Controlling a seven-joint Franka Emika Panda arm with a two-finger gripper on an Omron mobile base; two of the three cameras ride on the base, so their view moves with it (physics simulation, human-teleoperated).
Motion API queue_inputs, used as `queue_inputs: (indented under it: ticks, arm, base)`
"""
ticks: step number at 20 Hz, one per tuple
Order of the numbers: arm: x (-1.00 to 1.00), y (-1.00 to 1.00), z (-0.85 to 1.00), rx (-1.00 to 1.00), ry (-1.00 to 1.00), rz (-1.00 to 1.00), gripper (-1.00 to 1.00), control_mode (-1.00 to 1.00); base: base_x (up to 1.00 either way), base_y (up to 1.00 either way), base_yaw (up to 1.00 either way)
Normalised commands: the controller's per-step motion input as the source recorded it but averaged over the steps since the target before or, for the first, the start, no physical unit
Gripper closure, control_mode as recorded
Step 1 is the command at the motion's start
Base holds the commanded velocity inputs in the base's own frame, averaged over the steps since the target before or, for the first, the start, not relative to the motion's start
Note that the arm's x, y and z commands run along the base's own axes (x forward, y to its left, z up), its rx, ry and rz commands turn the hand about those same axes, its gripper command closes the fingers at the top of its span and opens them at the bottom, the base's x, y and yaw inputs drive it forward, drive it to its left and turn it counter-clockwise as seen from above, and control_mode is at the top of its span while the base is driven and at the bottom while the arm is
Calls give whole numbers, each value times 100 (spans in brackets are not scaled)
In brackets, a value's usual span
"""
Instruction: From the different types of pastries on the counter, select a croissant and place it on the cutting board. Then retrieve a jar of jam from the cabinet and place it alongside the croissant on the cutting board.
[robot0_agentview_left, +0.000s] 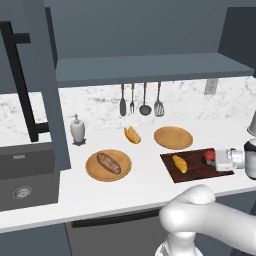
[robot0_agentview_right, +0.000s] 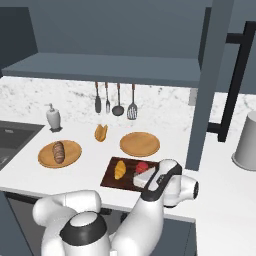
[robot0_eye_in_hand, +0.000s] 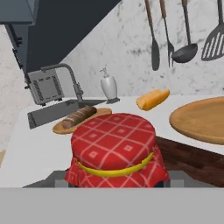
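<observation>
white marble desk (robot0_agentview_left: 145, 175) carried, from left, a long brown loaf (robot0_agentview_left: 108, 163) on a round tan plate (robot0_agentview_left: 95, 172), then a golden croissant (robot0_agentview_left: 179, 163) on the dark wooden cutting board (robot0_agentview_left: 192, 173). beside it stood the squat red jar of jam (robot0_agentview_left: 210, 156), cloth-topped with a yellow band, probably rigid, smooth, breakable. the tool (robot0_agentview_left: 218, 159) grasped its sides, best below the cloth.

Three pastries are out: one croissant (robot0_agentview_left: 180, 163), one long brown loaf (robot0_agentview_left: 108, 163) and one folded wedge (robot0_agentview_left: 132, 134). There are two round wooden plates (robot0_agentview_left: 173, 138), one dark cutting board (robot0_agentview_left: 192, 172) and one red jam jar (robot0_eye_in_hand: 116, 151). Four utensils (robot0_agentview_left: 140, 100) hang on the wall, and one soap dispenser (robot0_agentview_left: 77, 130) stands on the counter.
</observation>
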Motion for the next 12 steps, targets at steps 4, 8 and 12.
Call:
queue_inputs:
  ticks: [4, 8, 12]
  arm:
    - [5, -1, -49, -2, -12, 5, -100, -100]
    - [20, 0, -6, 0, -1, 0, -100, -100]
    - [57, 0, 0, 3, 0, 0, -100, -100]
  base:
    - [0, 0, 0]
    - [0, 0, 0]
    - [0, 0, 0]
